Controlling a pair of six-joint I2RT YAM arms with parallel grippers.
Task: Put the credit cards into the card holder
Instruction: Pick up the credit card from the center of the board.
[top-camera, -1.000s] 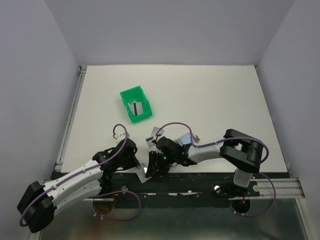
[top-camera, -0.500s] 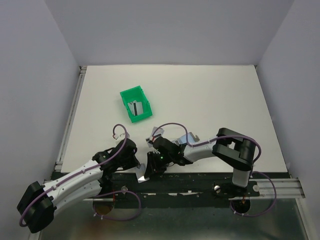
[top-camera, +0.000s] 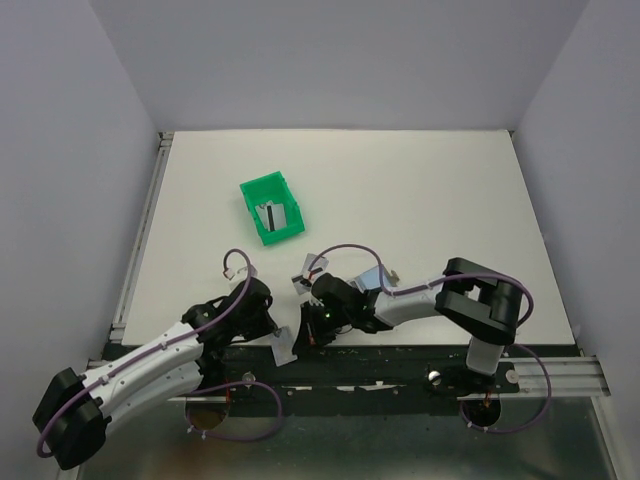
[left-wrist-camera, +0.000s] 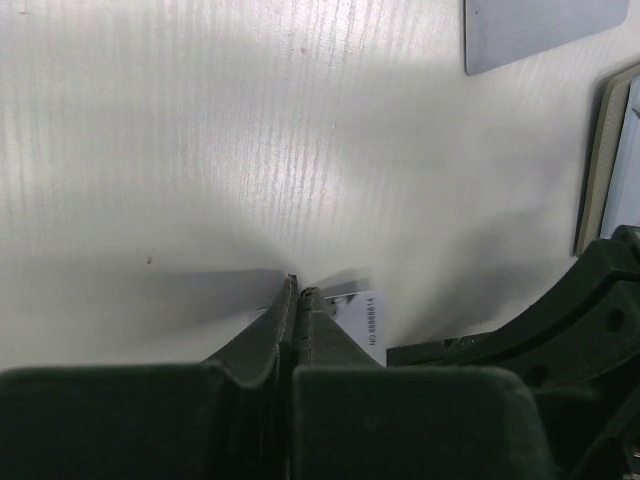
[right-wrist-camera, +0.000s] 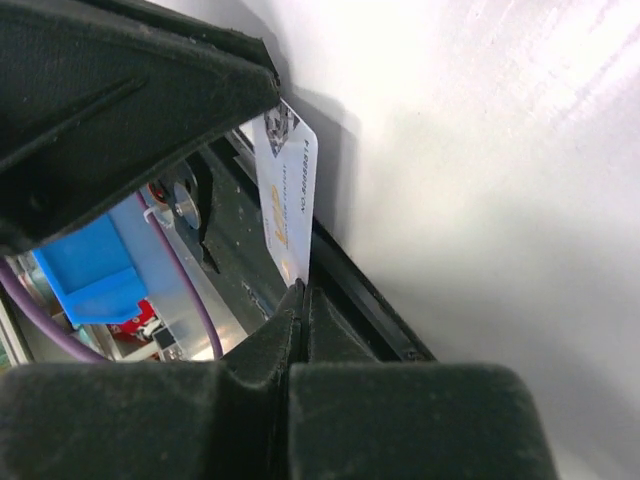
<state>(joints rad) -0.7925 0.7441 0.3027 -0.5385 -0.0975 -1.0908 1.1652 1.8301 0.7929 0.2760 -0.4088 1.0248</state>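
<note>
A whitish credit card (top-camera: 283, 348) stands on edge over the black rail at the table's near edge, and both grippers hold it. My left gripper (top-camera: 272, 334) is shut on it; a printed corner of the card (left-wrist-camera: 366, 318) shows beside the shut fingertips (left-wrist-camera: 298, 292). My right gripper (top-camera: 299, 338) is shut on the card's (right-wrist-camera: 287, 205) lower corner. The grey-brown card holder (left-wrist-camera: 598, 165), light blue inside, lies at the right edge of the left wrist view, with a second grey card (left-wrist-camera: 540, 28) beyond it. A third card (top-camera: 270, 215) lies in the green bin.
The green plastic bin (top-camera: 262, 190) sits mid-table, left of centre. A loose grey card (top-camera: 316, 263) lies just behind the right wrist. The table's near edge and black rail (right-wrist-camera: 370, 300) run directly under both grippers. Purple cables loop off both arms.
My right gripper has closed from open onto the card that the left gripper holds. The right wrist shifted slightly and the card moved a little left.
</note>
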